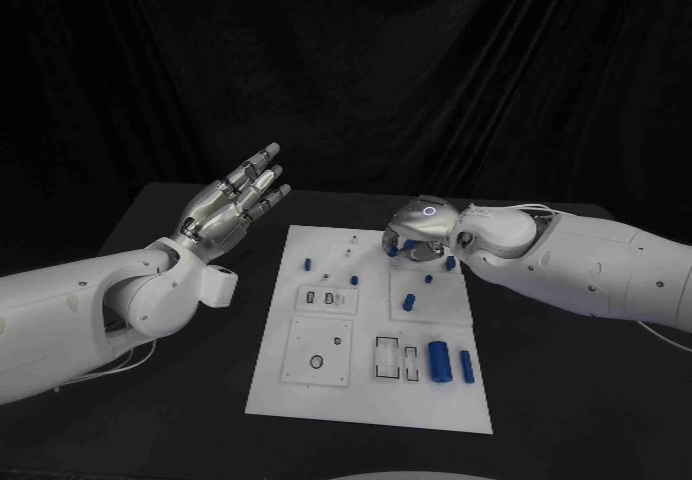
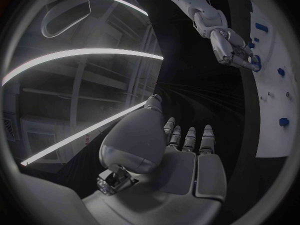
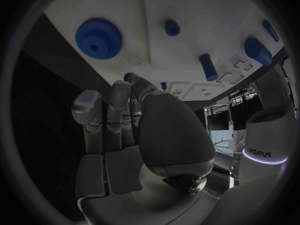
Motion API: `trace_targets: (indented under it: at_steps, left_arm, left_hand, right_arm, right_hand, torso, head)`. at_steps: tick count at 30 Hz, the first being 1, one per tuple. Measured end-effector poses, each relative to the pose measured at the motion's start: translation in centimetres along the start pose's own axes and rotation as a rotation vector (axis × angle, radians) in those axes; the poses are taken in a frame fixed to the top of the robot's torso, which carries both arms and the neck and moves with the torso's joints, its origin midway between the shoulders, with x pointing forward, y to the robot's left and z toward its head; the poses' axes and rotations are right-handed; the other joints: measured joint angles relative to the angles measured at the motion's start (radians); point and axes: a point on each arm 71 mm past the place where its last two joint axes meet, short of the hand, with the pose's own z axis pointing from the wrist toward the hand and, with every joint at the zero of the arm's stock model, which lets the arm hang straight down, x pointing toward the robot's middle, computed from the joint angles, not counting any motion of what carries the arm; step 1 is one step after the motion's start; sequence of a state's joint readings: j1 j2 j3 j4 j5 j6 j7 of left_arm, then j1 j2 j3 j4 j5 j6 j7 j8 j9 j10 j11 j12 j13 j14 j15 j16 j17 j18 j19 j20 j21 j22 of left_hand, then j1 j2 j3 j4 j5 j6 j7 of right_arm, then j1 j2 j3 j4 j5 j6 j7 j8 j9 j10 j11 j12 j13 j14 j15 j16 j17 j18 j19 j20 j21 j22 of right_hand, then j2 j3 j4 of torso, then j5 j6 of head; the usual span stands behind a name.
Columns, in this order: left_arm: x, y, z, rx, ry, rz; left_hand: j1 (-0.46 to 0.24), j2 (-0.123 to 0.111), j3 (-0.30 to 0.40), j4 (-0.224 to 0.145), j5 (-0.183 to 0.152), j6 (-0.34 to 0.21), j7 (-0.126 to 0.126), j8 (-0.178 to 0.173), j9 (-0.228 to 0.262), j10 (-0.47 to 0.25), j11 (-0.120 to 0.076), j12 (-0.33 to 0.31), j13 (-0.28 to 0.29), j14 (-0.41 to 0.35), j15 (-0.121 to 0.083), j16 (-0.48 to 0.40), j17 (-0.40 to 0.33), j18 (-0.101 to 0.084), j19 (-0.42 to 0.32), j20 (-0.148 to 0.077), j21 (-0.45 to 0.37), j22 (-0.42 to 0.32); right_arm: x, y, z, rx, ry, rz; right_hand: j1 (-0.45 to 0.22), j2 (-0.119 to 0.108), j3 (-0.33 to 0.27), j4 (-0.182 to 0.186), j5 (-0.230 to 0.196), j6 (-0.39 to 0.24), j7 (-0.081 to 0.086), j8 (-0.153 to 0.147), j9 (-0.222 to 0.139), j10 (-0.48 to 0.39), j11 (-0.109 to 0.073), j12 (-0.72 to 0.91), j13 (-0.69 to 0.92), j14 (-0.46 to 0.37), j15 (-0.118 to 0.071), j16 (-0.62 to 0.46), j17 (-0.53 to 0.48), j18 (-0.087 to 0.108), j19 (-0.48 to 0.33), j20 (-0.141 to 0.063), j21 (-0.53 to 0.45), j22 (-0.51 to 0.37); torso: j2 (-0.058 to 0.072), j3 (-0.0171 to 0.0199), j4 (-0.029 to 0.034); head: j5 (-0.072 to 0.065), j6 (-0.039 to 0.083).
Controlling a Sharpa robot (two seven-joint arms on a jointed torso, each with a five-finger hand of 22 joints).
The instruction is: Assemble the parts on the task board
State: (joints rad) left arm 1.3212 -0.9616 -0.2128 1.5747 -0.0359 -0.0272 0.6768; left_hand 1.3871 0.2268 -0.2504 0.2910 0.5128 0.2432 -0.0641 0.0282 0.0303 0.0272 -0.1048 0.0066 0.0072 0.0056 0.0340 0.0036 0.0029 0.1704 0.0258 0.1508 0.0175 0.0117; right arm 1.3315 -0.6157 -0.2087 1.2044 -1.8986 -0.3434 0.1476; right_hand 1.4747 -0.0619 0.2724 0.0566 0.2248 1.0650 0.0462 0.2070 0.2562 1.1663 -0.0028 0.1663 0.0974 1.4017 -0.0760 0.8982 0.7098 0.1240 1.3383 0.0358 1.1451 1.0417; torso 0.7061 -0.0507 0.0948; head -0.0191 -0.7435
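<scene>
1. Centrally, in the head view, lies the white task board (image 1: 368, 335) on the black tabletop (image 1: 577, 400), with small blue parts (image 1: 438, 361) scattered across it and several cut-out recesses in its panels.
2. Left of the board, raised above the tabletop: the left hand (image 1: 235, 205), palm up and outward, fingers side by side and straight, holding nothing.
3. Over the board's far right corner, bent down: the right hand (image 1: 418, 232), fingers curled toward the plate beside a blue peg (image 1: 450, 263); cannot tell from here whether anything is held.
4. Seen from the left wrist view: the left hand (image 2: 181, 155) with fingers extended and empty, and farther off the right hand (image 2: 232, 49) with fingertips at the board's edge (image 2: 270, 85).
5. Revealed by the right wrist view, unlike the head view: a blue gear (image 3: 99, 38) lying flat on the board (image 3: 206, 15), upright blue pegs (image 3: 209, 67) nearby, and the right hand (image 3: 134, 130) with fingers together, close above the board; grasp still cannot be told.
</scene>
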Motion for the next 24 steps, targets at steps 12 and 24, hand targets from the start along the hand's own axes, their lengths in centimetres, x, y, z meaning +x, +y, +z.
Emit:
trace_targets:
  at_steps: [12,24]
  left_arm:
    - [0.3,-0.1,-0.2,0.000,0.003,-0.004]
    - [0.6,-0.4,-0.6,0.002,-0.001,-0.005]
  left_hand:
    - [0.004,-0.004,0.000,0.000,0.003,0.003,0.003,0.000,0.001,0.000,0.000,0.000,0.000,0.000,0.000,0.000,0.000,0.000,0.000,0.000,0.000,0.000]
    - [0.008,-0.008,0.000,0.000,0.003,0.007,0.000,0.000,0.001,-0.004,-0.004,0.000,-0.002,0.000,0.000,0.000,-0.002,0.000,-0.009,-0.009,-0.004,-0.005]
  right_arm:
    - [-4.6,0.0,1.6,-0.024,-0.072,-0.050]
    - [-5.6,0.5,3.2,-0.028,-0.071,-0.064]
  right_hand:
    - [-0.013,-0.005,0.012,0.012,-0.009,0.000,0.000,-0.012,0.000,0.000,0.000,-0.031,-0.012,0.000,0.000,-0.015,-0.020,0.000,-0.004,-0.004,-0.005,-0.005]
    - [-0.017,-0.009,0.019,0.019,-0.010,-0.004,-0.004,-0.019,0.001,0.000,0.000,-0.048,-0.017,0.000,0.000,-0.019,-0.023,0.000,-0.004,-0.004,-0.009,-0.006]
  torso:
    - [0.003,-0.0018,0.0028]
    - [0.014,-0.0089,0.0068]
  head:
    - [-0.005,0.000]
    - [0.003,-0.005]
